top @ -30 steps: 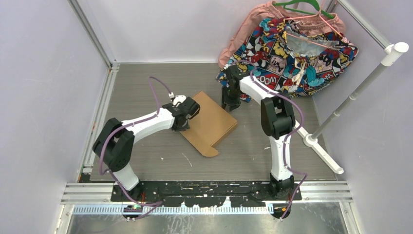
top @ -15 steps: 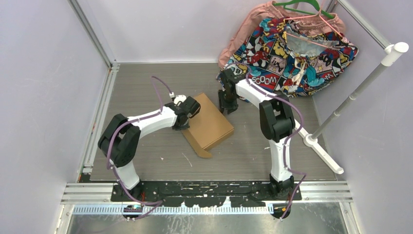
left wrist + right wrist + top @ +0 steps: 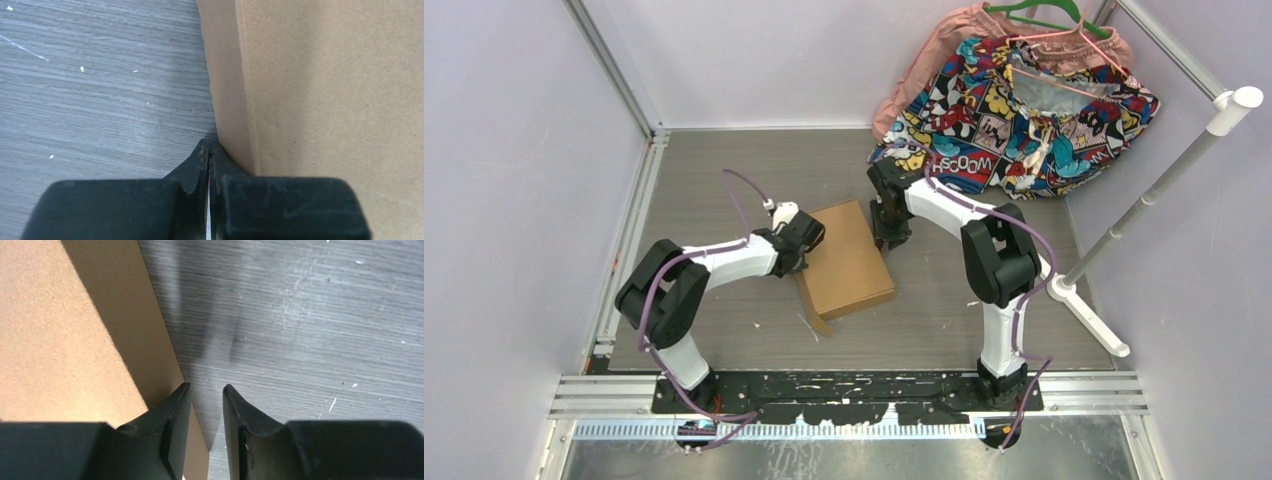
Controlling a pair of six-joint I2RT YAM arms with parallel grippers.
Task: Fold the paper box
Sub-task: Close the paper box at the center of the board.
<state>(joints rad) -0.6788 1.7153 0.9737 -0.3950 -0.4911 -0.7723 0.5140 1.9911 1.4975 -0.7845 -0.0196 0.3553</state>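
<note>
The paper box [image 3: 846, 258] is a shallow brown cardboard box lying closed on the grey table, with a small flap [image 3: 817, 322] sticking out at its near left corner. My left gripper [image 3: 796, 262] is shut and empty. Its tips [image 3: 209, 145] press against the box's left side wall [image 3: 227, 100]. My right gripper [image 3: 887, 236] sits at the middle of the box's right side. Its jaws [image 3: 206, 388] stand a little apart, the left finger [image 3: 172, 410] lying over the box's edge [image 3: 165, 365] and the right finger over bare table.
A comic-print cloth [image 3: 1024, 110] and a pink garment [image 3: 924, 60] on hangers lie heaped at the back right. A white pole [image 3: 1144, 200] slants along the right side. Metal frame rails [image 3: 629, 240] border the table on the left.
The box has turned and slid left and toward the near edge, pushed between both grippers. Both arms moved left with it. The right jaws have narrowed.
</note>
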